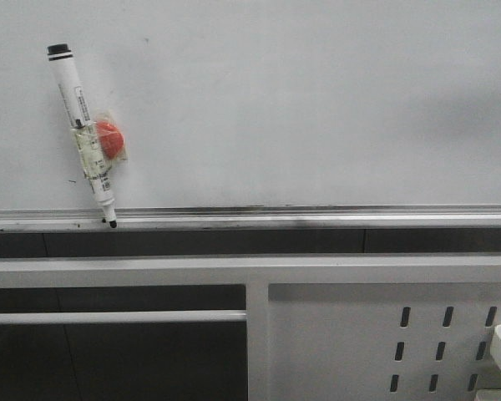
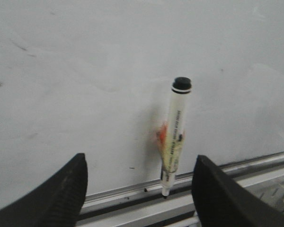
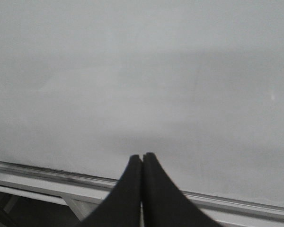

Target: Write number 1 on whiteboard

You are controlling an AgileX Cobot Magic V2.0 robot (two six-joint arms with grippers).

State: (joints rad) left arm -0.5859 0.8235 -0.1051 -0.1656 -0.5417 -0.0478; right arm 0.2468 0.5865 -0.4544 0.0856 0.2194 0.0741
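Note:
The whiteboard (image 1: 301, 100) fills the upper front view, with its silver tray rail (image 1: 317, 219) along the lower edge. No number 1 shows on it. A white marker (image 1: 83, 134) with a black cap leans upright against the board at the left, tip down on the rail, taped to a red magnet (image 1: 108, 139). In the left wrist view the marker (image 2: 176, 127) stands ahead between my open left gripper's (image 2: 139, 189) black fingers, apart from both. My right gripper (image 3: 142, 158) is shut and empty, facing bare board (image 3: 142, 71). Neither gripper shows in the front view.
Below the rail a white metal frame (image 1: 250, 269) runs across, with a perforated panel (image 1: 384, 342) at the lower right and a white bar (image 1: 108, 317) at the lower left. Small dark specks mark the board near the marker (image 1: 72, 180).

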